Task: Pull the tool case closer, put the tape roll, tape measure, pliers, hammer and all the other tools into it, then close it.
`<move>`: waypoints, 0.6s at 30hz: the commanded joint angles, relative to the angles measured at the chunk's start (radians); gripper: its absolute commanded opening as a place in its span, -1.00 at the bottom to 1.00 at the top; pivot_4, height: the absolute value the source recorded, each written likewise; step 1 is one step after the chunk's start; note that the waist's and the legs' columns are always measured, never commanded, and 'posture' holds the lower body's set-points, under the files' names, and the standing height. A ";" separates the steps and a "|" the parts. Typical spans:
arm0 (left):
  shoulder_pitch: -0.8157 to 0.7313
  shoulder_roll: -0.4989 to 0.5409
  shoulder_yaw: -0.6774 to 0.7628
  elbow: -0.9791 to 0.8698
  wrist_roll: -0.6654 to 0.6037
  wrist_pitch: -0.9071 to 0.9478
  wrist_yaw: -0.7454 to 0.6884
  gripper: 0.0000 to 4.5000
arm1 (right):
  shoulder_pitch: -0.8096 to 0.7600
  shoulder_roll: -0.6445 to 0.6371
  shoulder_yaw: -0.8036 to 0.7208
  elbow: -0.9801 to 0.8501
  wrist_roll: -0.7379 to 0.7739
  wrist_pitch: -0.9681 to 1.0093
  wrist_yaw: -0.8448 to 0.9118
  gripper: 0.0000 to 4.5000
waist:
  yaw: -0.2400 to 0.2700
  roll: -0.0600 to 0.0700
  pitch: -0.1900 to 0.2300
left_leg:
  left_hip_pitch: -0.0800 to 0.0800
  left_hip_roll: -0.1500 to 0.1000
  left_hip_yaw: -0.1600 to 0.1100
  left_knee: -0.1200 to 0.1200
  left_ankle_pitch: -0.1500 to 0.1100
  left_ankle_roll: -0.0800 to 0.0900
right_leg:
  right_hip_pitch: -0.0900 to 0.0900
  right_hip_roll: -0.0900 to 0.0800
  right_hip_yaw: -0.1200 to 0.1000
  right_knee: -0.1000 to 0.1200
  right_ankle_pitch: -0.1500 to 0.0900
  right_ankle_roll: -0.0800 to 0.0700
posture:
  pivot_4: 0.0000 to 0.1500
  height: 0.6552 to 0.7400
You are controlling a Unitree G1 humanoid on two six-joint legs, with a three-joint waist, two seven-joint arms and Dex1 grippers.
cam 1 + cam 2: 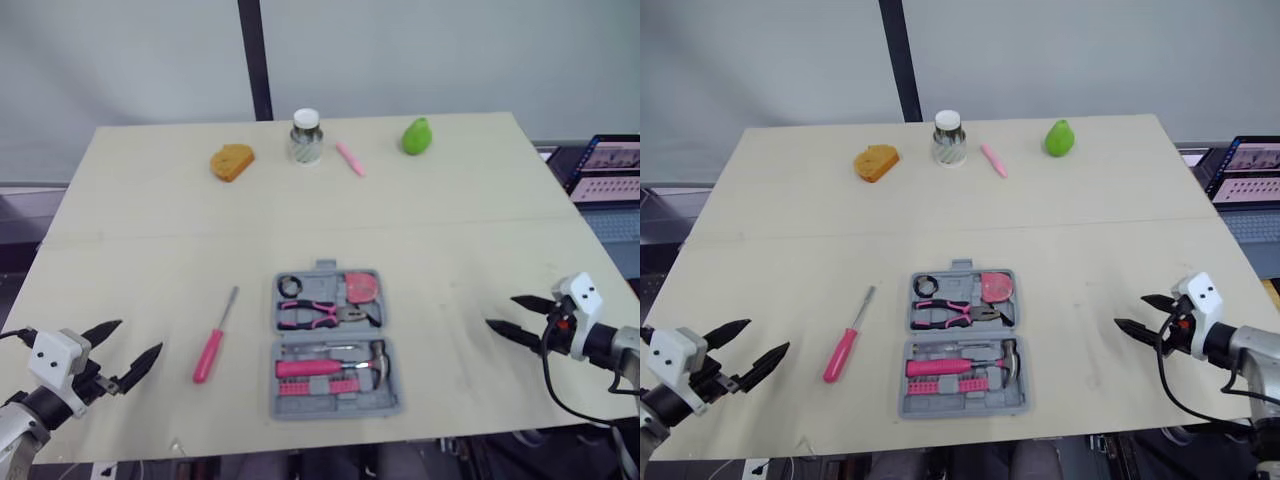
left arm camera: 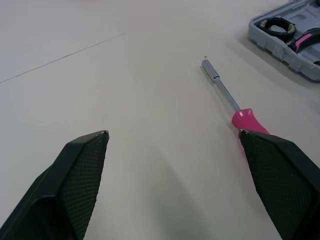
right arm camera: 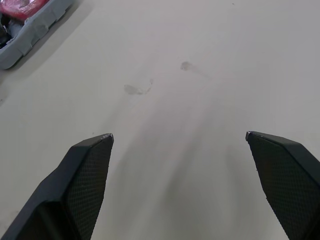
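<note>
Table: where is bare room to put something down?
Bare: the wide band between the tool case and the back row; also right of the case. Crowded: the back row of sponge, jar, pen and green fruit.

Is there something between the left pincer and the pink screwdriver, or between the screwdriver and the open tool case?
Nothing visible stands in the way. Bare table lies between the open left pincer and the screwdriver, and again between the screwdriver and the tool case, whose lid is open.

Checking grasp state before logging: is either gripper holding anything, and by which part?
Nothing held. The left gripper is open, short of the pink screwdriver; the right gripper is open and empty.
</note>
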 commanded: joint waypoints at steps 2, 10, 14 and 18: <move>0.012 -0.006 0.008 -0.028 0.008 -0.007 0.009 1.00 | 0.007 -0.002 -0.004 -0.028 0.001 -0.005 -0.001 0.99 | 0.012 -0.001 0.001 | -0.001 0.000 0.001 0.000 0.000 -0.001 | -0.002 0.003 0.007 0.000 0.000 0.000 | 1.00 1.00; 0.007 -0.010 0.002 -0.026 0.011 -0.010 0.013 1.00 | 0.007 -0.002 -0.004 -0.033 0.001 -0.003 -0.002 0.99 | 0.015 0.000 0.001 | -0.001 0.002 0.002 0.000 0.001 -0.003 | -0.003 0.003 0.011 -0.001 0.000 0.000 | 1.00 1.00; 0.004 -0.009 -0.001 -0.023 0.011 -0.013 0.016 1.00 | 0.005 -0.001 -0.003 -0.034 0.001 -0.004 -0.002 0.99 | 0.014 0.000 0.001 | -0.002 0.003 0.005 0.000 0.001 -0.003 | -0.007 0.004 0.012 0.000 0.000 0.000 | 1.00 1.00; 0.000 -0.013 -0.003 -0.024 0.013 -0.012 0.021 1.00 | 0.000 0.004 0.000 -0.036 0.001 -0.002 -0.007 0.99 | 0.014 0.000 0.001 | -0.004 0.003 0.008 0.000 0.001 -0.002 | -0.011 0.004 0.014 0.003 0.000 0.000 | 1.00 1.00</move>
